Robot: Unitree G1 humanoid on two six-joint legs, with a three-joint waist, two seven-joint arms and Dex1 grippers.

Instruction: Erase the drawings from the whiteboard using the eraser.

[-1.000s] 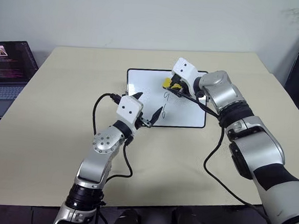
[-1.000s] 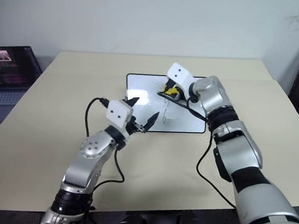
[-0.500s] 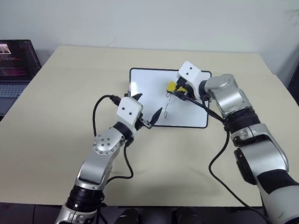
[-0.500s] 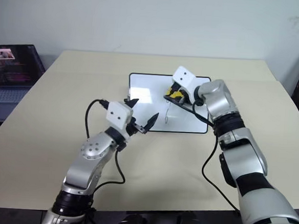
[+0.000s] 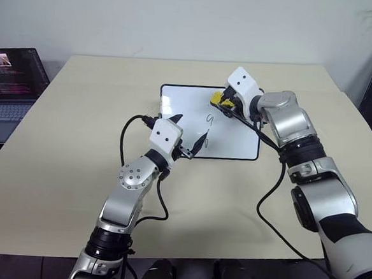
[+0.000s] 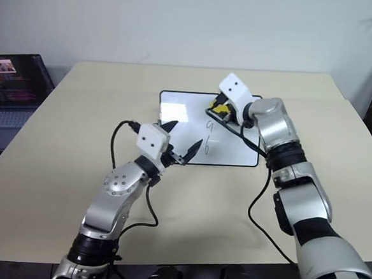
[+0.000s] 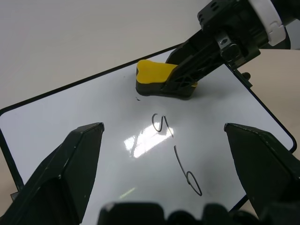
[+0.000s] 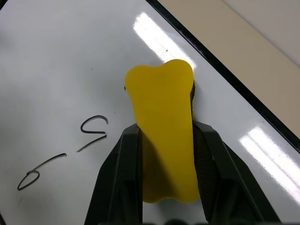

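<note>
A wide beige table (image 5: 62,169) carries everything, and the whiteboard (image 5: 182,104) lies flat near its middle; all else is placed from that board. Well off to the board's left, past the table edge, sits an open laptop (image 5: 11,82). The board looks stiff, glossy and light, so it would likely slide under a sideways push unless pinned down. The left gripper (image 5: 188,131) hovers just over the board's near left edge with its two black fingers spread apart, holding nothing and not clearly touching the surface. The right gripper (image 8: 164,154) reaches in over the board's far right part, its fingers clamped on the two long sides of the eraser (image 8: 163,140). The eraser is a small yellow block, probably light and fairly firm, with a dark felt sole that should drag softly on the slick surface; the narrower waist, where it is held now, seems the sensible place to hold it. It rests on the board near the far edge. Just nearer than the eraser, two drawings (image 7: 176,152) remain, a curl and a looped stroke, still to be wiped.
</note>
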